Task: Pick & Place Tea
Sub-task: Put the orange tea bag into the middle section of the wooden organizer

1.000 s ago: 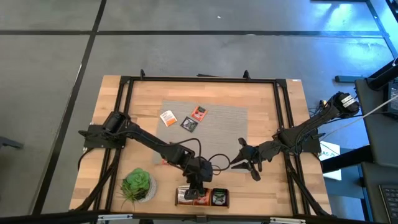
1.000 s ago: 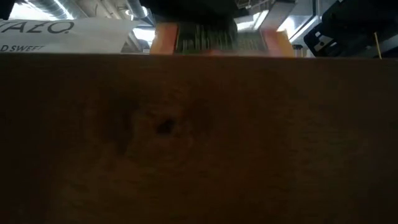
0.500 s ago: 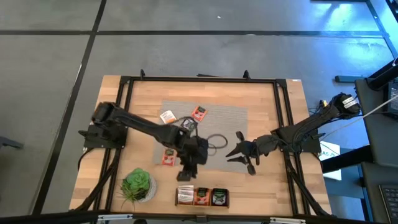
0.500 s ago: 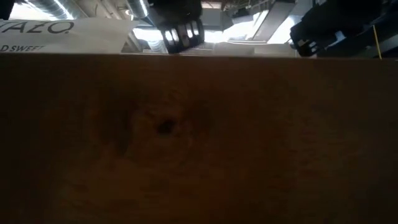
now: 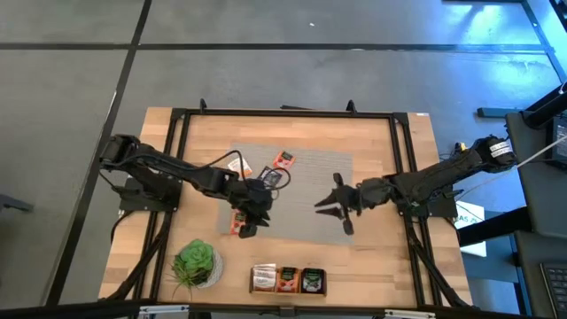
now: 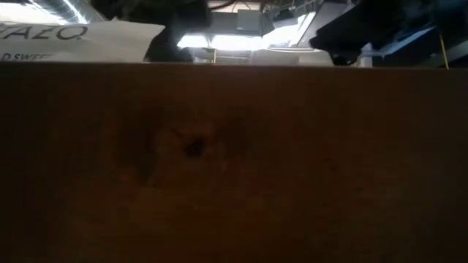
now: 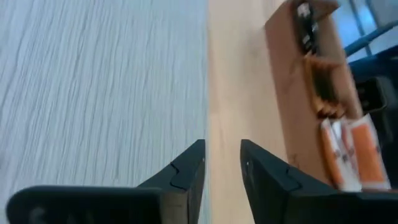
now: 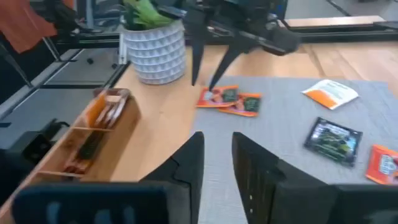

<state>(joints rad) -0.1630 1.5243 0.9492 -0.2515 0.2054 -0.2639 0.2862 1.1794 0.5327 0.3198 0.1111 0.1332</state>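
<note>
Left gripper (image 5: 246,223) hangs empty, fingers slightly parted, well above the table near orange square tea sachets (image 5: 236,223) at grey mat's (image 5: 306,199) near-left edge (not yet lined up to grab). Right gripper (image 5: 330,206) mid-mat, narrowly parted, empty. Wooden compartment tray (image 5: 288,280) near edge holds sorted sachets.

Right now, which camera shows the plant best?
The high view: the whole green plant shows, beside the wooden box. The right wrist view shows only its white pot and some leaves; the low and left wrist views miss it.
</note>
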